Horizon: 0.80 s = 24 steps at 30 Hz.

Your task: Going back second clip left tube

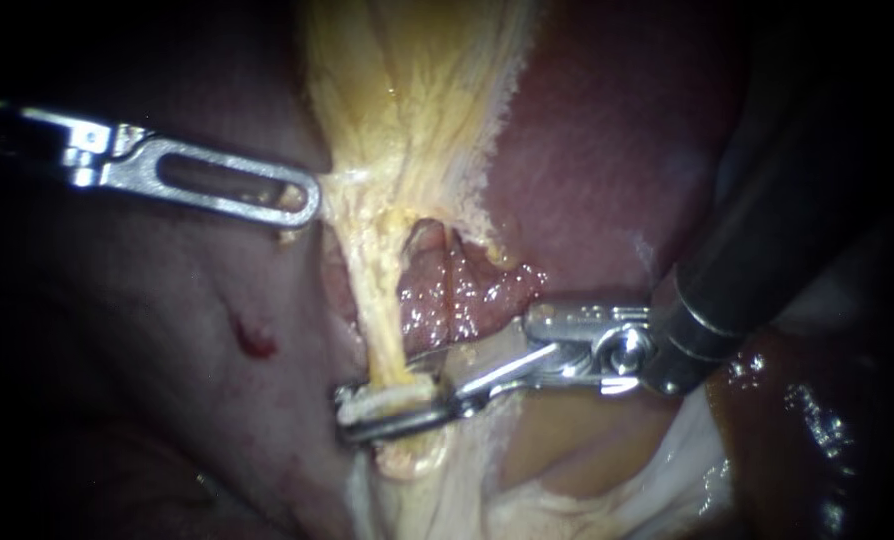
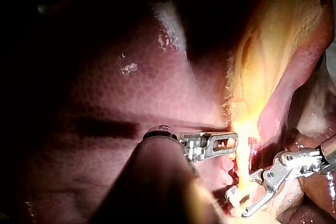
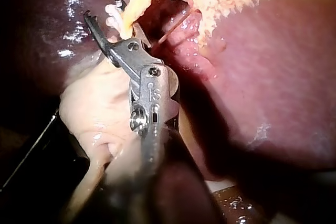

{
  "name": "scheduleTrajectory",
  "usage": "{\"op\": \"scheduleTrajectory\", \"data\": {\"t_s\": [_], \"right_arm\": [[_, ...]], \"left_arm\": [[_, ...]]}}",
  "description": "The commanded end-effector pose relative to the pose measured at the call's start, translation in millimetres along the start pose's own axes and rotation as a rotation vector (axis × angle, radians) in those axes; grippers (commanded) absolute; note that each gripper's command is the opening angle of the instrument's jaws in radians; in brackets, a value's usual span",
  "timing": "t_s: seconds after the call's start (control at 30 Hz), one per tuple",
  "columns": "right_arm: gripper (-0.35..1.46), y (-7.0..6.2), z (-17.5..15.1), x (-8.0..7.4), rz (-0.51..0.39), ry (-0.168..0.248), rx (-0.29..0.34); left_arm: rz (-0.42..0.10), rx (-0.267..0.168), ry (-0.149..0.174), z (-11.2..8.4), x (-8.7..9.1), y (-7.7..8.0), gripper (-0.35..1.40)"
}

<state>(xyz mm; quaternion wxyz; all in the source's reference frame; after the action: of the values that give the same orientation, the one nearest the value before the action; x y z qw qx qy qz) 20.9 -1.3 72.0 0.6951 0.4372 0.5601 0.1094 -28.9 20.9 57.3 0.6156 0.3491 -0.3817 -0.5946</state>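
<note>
A yellow tube runs down from a fan of yellow tissue. Across its lower end lies a whitish ridged clip. My right instrument comes in from the upper right, and its jaws stand open on either side of the tube and clip. The right wrist view shows those open jaws at the clip. My left instrument reaches in from the left, its slotted jaws shut on the edge of the yellow tissue beside the tube. In the left wrist view it holds that tissue, with my right instrument beyond.
Dark red liver fills the upper right. Moist pink tissue lies exposed just right of the tube. Pale tissue with a small blood spot spreads to the left. White filmy tissue lies under the right instrument's wrist.
</note>
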Motion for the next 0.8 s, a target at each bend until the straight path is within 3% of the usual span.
{"op": "scheduleTrajectory", "data": {"t_s": [0.03,0.23,0.5,0.8], "right_arm": [[0.44,0.0,0.1,0.0,0.001,0.011,-0.002],[0.50,-0.4,0.4,-0.1,-0.010,0.086,-0.036],[0.50,-0.1,0.4,-0.3,-0.068,0.087,-0.073],[0.50,1.7,-1.0,-1.3,-0.148,0.086,-0.153]], "left_arm": [[0.001,0.000,0.000,0.0,0.0,0.0,-0.35],[0.001,0.000,0.000,0.0,0.0,0.0,-0.35],[0.001,0.000,0.000,0.0,0.0,0.0,-0.35],[0.001,-0.002,-0.003,0.1,0.1,0.1,-0.35]]}}
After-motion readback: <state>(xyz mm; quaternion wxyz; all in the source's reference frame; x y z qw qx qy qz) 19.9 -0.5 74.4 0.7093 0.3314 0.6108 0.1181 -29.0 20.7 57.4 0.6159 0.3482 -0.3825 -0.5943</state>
